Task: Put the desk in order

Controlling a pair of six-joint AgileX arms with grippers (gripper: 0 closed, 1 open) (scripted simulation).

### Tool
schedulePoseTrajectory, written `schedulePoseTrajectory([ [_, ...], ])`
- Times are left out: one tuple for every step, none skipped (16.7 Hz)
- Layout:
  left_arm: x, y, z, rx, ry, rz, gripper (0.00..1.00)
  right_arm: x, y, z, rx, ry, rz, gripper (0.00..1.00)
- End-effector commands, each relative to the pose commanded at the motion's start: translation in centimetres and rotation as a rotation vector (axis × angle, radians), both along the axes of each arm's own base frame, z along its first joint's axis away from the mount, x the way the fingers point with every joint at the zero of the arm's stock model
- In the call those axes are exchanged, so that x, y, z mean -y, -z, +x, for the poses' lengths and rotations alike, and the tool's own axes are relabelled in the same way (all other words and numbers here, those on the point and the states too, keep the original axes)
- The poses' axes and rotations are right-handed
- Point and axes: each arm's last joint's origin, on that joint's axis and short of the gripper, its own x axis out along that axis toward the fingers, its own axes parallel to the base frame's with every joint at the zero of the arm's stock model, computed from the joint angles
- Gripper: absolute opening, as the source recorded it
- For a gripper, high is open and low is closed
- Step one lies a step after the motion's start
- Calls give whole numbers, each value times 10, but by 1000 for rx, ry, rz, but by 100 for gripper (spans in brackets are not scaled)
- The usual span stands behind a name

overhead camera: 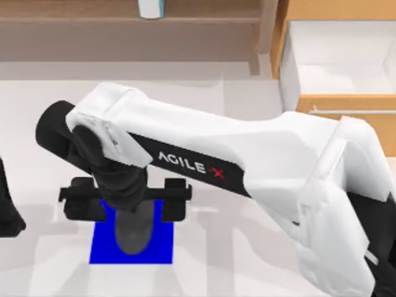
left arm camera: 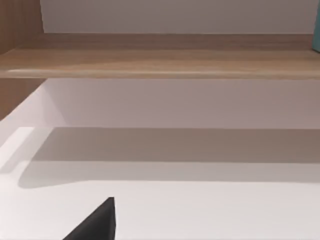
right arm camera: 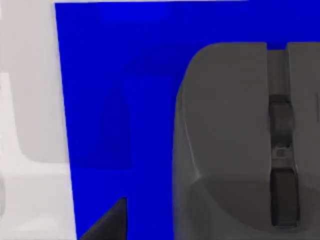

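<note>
White-shelled right arm (overhead camera: 247,154), black joints, black band lettered AGILE with red X, black tool (overhead camera: 127,198)

You had the mouse (overhead camera: 133,232) lying on the mat (overhead camera: 159,244), toward the bench's (overhead camera: 247,260) left front. The right claw (overhead camera: 127,204) hung directly over the mouse. The shelf (overhead camera: 93,18) ran along the back, with a box (overhead camera: 150,7) on it, and the drawer unit (overhead camera: 337,55) stood at the back right.
</note>
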Motion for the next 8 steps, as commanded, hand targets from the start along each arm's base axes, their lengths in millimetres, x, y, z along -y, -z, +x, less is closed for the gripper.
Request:
schedulePoseTrajectory([
  [0, 0, 0, 0, 0, 0, 100, 0, 0, 0, 0, 0, 0, 100],
  [0, 0, 0, 0, 0, 0, 100, 0, 0, 0, 0, 0, 0, 100],
  [0, 0, 0, 0, 0, 0, 100, 0, 0, 0, 0, 0, 0, 100],
  [0, 0, 0, 0, 0, 0, 100, 0, 0, 0, 0, 0, 0, 100],
  [0, 0, 0, 0, 0, 0, 100, 1, 0, 1, 0, 3, 1, 100],
  [0, 0, 0, 0, 0, 0, 100, 1, 0, 1, 0, 3, 1, 100],
  [0, 0, 0, 0, 0, 0, 100, 1, -2, 1, 7, -3, 8, 100],
  [0, 0, 0, 0, 0, 0, 100, 1, -6, 2, 19, -15, 22, 100],
])
